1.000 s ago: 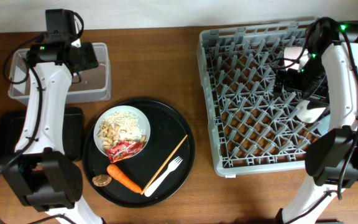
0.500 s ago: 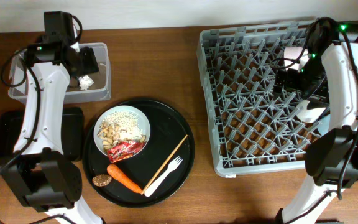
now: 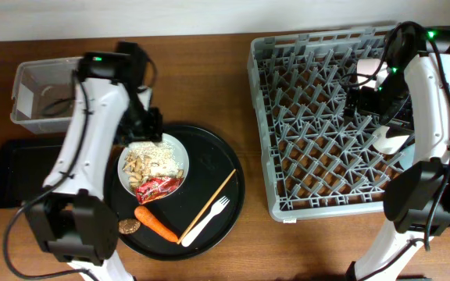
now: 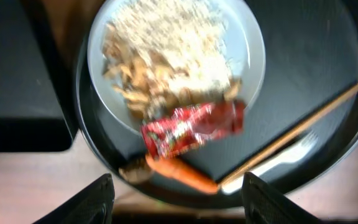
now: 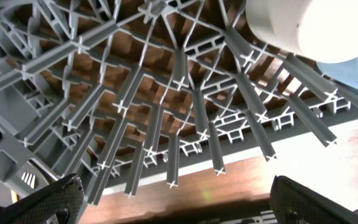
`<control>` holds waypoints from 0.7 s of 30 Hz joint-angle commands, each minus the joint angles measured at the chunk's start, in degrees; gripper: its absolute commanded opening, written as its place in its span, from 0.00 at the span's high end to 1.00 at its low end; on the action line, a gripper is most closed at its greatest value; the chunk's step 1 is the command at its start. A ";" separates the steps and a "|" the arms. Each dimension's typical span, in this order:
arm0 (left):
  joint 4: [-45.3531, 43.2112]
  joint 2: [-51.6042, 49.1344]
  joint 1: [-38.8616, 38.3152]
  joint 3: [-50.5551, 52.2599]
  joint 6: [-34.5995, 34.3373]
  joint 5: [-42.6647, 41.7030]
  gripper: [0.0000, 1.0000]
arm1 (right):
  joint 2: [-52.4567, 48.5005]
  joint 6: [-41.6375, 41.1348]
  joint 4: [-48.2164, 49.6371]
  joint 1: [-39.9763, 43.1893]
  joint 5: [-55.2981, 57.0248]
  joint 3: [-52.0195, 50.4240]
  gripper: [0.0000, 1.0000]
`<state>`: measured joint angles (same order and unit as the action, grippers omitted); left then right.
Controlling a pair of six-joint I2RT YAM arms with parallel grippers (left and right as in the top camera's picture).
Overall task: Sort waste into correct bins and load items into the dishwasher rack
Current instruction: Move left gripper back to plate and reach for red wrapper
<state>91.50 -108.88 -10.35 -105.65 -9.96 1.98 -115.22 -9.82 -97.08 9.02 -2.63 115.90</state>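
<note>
The left gripper (image 4: pixel 176 185) hangs with its two fingers (image 4: pixel 101 198) apart and nothing between them, pointing down over the waste. Directly under the gap, nearest the fingertips, lies the orange carrot (image 4: pixel 182 174), with a small brown disc (image 4: pixel 132 171) touching its blunt end towards the left finger. Just beyond the carrot is the red wrapper (image 4: pixel 194 127), resting on the near rim of the white plate (image 4: pixel 250 56), and beyond that the plate's heap of beige crumbs (image 4: pixel 173 37). Carrot and wrapper both lie with their long axis running across from finger to finger, only slightly slanted. So, in my judgement, closing as the hand is now turned would squeeze either one lengthwise, and a wrist turn would give a firmer hold across the narrow side. Out past the right finger, the thin wooden stick (image 4: pixel 303 121) and white plastic fork (image 4: pixel 278 158) lie side by side on the round black tray (image 4: pixel 316 43). Past the left finger sits the shallow black tray (image 4: pixel 11 74), and farther off the clear tub (image 3: pixel 33 86). The right gripper (image 5: pixel 182 196) is far from all this, with its fingers spread wide and empty over the dishwasher rack (image 3: pixel 319 140), and a pale rounded dish (image 5: pixel 316 25) just ahead. The left arm is plainly the nearer one for the waste.
</note>
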 commanded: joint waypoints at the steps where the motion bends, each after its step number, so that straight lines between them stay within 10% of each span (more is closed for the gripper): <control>1: 3.30 -0.07 -5.03 0.24 -1.07 4.92 0.35 | 1.40 0.44 -0.26 0.07 0.31 -0.24 0.01; 13: -5.88 17.73 -16.00 23.10 -11.69 13.51 0.34 | 1.40 0.59 -0.26 0.04 0.28 -0.24 0.01; 21: -15.19 29.22 -13.70 35.28 -11.67 13.46 0.16 | 1.40 0.59 -0.26 0.04 0.28 -0.24 0.01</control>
<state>77.84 -79.33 -25.32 -74.87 -20.80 14.41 -115.22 -9.78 -97.08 9.02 -2.63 115.90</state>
